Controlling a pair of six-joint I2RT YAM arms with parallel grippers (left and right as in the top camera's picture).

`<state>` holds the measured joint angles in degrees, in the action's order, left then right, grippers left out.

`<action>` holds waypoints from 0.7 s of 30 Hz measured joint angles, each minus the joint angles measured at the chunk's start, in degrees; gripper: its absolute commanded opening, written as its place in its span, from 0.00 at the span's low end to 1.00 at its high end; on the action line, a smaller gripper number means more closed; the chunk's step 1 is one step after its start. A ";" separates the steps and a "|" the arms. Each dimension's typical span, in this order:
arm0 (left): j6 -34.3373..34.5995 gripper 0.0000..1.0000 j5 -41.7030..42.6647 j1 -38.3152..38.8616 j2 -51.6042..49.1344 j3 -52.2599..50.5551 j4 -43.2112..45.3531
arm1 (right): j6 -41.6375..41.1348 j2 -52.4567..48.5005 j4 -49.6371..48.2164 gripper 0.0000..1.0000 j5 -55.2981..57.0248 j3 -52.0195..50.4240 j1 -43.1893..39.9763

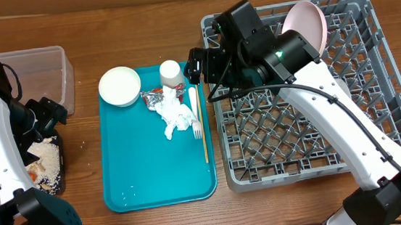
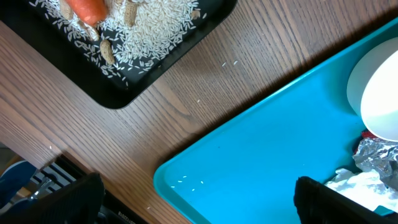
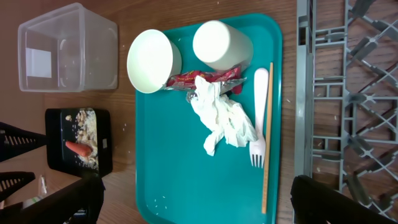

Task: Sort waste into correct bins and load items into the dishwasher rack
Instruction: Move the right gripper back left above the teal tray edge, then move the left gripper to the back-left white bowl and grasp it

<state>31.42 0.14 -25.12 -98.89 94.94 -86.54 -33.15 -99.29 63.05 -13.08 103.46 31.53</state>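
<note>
Black and spread wide, the right end effector (image 3: 198,205) holds nothing and hangs above the teal tray (image 3: 168,180). The rack (image 3: 348,93) fills its wrist view's 3 o'clock side. The napkin (image 3: 225,118) lies crumpled mid-tray, overlapping the wrapper (image 3: 208,79) at its 12 o'clock. Past the wrapper a bowl (image 3: 153,61) sits at 11 o'clock and a cup (image 3: 222,42) at 12. At the napkin's 3 o'clock lies the fork (image 3: 259,118), tines toward 6, with the stick (image 3: 267,137) just beside it on the rack side. Off the teal tray on the worktop (image 3: 124,134), the tub (image 3: 65,50) stands at 10 o'clock. The black tray (image 3: 102,121) at 8 holds scraps (image 3: 87,124) and the carrot (image 3: 79,149).

The left end effector (image 2: 199,208) is likewise open and empty, over the worktop between the trays, with the black tray at 11 o'clock in its view.

Seen from overhead, the plate (image 1: 304,23) stands on edge at the rack's 12 o'clock side.
</note>
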 measured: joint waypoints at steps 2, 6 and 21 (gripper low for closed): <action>0.00 1.00 0.00 0.00 0.02 0.00 -0.02 | -0.04 0.00 -0.02 1.00 0.00 0.00 0.00; 0.02 1.00 0.00 0.00 0.00 0.00 0.52 | 0.00 0.00 -0.02 1.00 0.02 0.00 0.00; 1.75 1.00 11.04 0.02 0.02 -0.09 7.39 | -0.02 0.00 -0.02 1.00 0.02 0.00 0.00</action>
<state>33.17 11.18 -25.10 -98.87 94.85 -79.15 -33.17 -99.29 63.02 -13.06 103.46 31.53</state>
